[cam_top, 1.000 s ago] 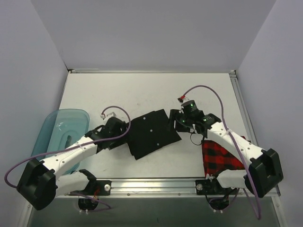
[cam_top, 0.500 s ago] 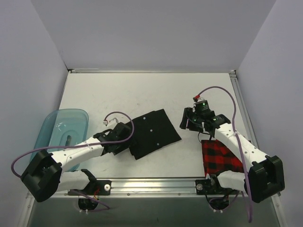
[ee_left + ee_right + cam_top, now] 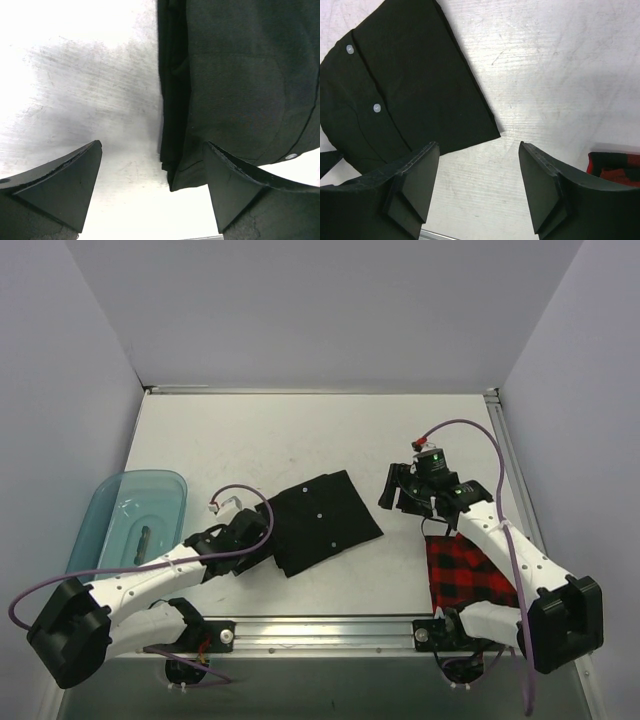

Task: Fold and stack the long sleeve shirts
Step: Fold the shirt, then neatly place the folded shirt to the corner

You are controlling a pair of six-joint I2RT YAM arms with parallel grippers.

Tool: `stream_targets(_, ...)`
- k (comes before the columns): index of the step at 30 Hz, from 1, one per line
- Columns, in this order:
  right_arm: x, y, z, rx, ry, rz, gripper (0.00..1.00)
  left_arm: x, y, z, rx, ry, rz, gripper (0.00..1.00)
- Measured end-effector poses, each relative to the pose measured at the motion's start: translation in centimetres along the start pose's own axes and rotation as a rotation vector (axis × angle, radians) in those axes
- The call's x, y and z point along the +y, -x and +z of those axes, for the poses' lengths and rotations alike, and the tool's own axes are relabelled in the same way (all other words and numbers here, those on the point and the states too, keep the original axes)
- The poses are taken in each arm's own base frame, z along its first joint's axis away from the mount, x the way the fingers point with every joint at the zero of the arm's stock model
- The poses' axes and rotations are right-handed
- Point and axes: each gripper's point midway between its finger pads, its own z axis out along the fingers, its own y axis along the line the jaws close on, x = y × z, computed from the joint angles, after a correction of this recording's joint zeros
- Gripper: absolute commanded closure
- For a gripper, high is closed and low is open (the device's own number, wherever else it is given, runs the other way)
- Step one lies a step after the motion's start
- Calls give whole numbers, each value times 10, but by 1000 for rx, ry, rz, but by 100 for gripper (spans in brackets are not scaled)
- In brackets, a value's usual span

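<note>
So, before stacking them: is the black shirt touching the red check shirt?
Apart. The top view shows bare table between the black shirt and the red check shirt.

Draws the right gripper [image 3: 393,498] off the black shirt [image 3: 325,520] toward frame right and opens it wider; pulls the left gripper [image 3: 265,545] back toward lower left

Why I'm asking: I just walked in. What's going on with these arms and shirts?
Two robot arms are working on a pair of shirts. The black shirt lies folded mid-table, and neither arm holds it. The left gripper is open over its left edge, and the right gripper is open just off its right corner. The red-and-black check shirt lies apart at the right, so nothing is stacked yet.
</note>
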Motion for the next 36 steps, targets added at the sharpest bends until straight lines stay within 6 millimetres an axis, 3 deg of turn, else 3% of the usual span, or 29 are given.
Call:
stream_targets(13, 0, 0, -3, -3, 13, -38, 31, 5, -3, 2, 1, 26, 19, 13)
stream_targets(22, -6, -19, 21, 104, -11, -68, 32, 2, 5, 5, -40, 34, 17, 18)
stream_targets(30, -8, -33, 48, 192, -7, -60, 35, -9, 25, 12, -88, 7, -38, 24)
stream_targets(36, -3, -52, 69, 283, 19, -10, 38, -3, 29, 29, -65, 43, -53, 47)
